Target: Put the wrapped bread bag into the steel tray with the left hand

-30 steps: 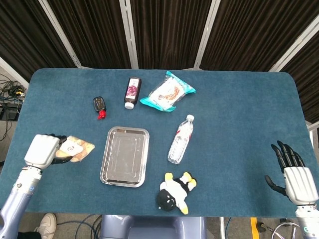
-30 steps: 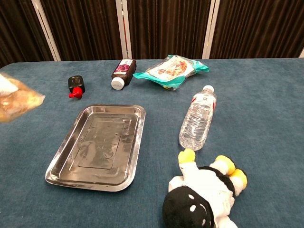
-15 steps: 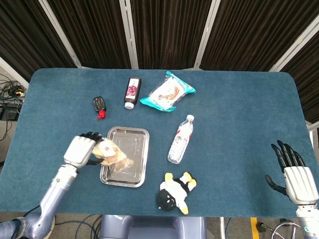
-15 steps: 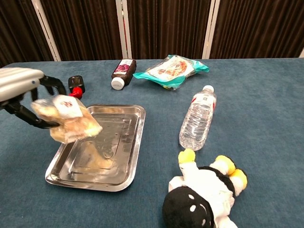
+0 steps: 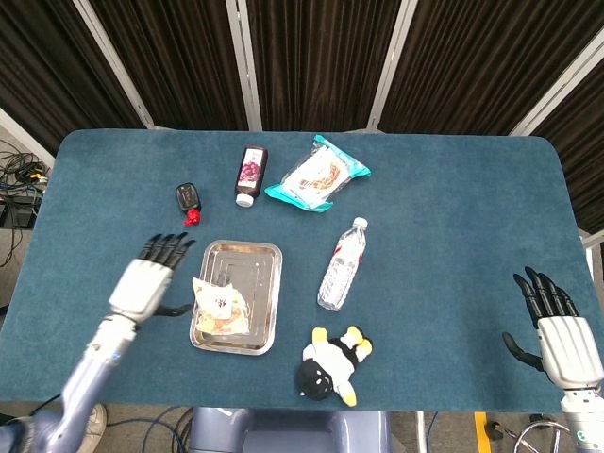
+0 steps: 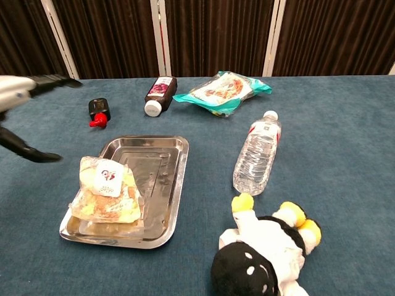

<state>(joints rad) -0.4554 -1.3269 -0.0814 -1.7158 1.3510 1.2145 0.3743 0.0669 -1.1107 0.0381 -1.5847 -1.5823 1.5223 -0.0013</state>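
1. Objects on the blue felt-covered table (image 5: 453, 208), one of each: wrapped bread bag (image 5: 219, 307), steel tray (image 5: 260, 261), clear plastic water bottle (image 5: 342, 264), dark brown bottle (image 5: 250, 174) with a white cap, teal-edged snack packet (image 5: 316, 174), small black-and-red item (image 5: 189, 202), and a black, white and yellow plush toy (image 5: 332, 365).
2. Bread bag lies in the tray's near left part, lower left of centre in the head view; its crinkled clear wrap shows golden bread and a white label, and one edge overlaps the tray's left rim.
3. Left hand (image 5: 143, 283) hovers just left of the tray, holding nothing, fingers straight and spread, pointing up-frame.
4. Right hand (image 5: 557, 330) sits at the lower right corner, fingers apart, empty.
5. Tray is rectangular, shiny, with rounded corners and a raised rim.
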